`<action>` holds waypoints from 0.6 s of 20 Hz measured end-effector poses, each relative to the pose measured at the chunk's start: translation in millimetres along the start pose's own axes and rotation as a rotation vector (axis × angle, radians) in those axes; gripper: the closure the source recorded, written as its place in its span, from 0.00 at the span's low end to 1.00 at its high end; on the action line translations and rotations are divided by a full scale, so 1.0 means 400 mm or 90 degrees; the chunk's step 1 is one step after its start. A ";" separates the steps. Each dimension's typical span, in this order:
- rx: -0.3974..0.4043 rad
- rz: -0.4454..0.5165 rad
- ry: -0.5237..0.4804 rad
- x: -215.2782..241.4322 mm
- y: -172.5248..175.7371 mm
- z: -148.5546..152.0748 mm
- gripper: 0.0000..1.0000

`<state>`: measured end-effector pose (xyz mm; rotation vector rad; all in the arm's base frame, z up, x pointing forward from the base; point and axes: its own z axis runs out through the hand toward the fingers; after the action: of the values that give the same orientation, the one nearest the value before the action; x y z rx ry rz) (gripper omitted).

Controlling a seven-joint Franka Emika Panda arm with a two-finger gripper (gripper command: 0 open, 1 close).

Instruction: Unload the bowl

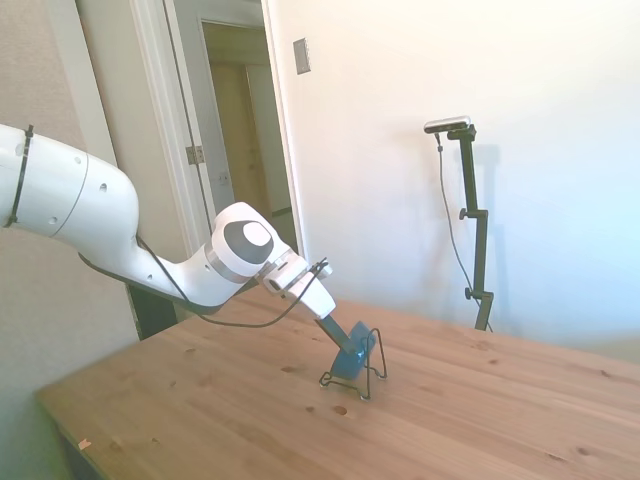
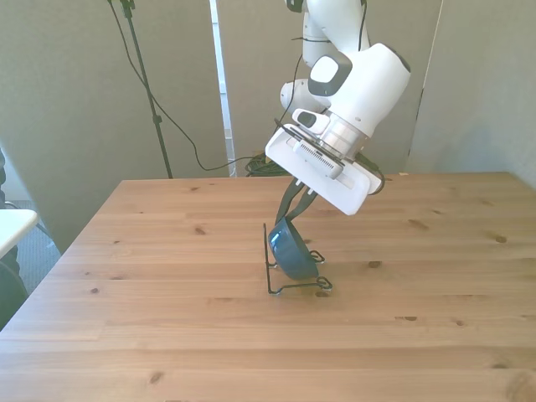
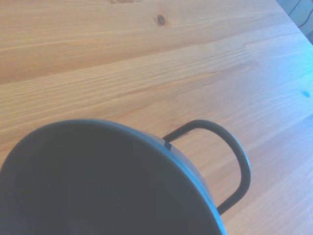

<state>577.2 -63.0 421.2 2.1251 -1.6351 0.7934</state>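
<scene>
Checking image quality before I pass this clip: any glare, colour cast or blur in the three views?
Side view: washed out, bright wall, bowl small but legible. Front view: evenly lit and sharp, bowl and wire rack clear. Wrist view: bowl fills the lower left, soft and dark, with a blue cast over one side of the table.

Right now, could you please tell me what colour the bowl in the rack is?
Teal-blue, plain; the bowl shows best in the front view.

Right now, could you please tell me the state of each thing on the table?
bowl: tilted on its edge in the rack, not yet lifted out.
wire rack: standing on the table, still loaded with the bowl.
hand: down at the bowl's rim; grip closed on it.
</scene>
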 end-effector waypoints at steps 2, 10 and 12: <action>0.010 -0.001 0.000 -0.004 0.000 -0.024 1.00; 0.140 -0.063 -0.089 -0.147 -0.047 -0.172 1.00; 0.167 -0.100 -0.135 -0.200 -0.056 -0.184 1.00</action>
<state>567.9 47.3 431.0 2.5637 -1.5068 0.7918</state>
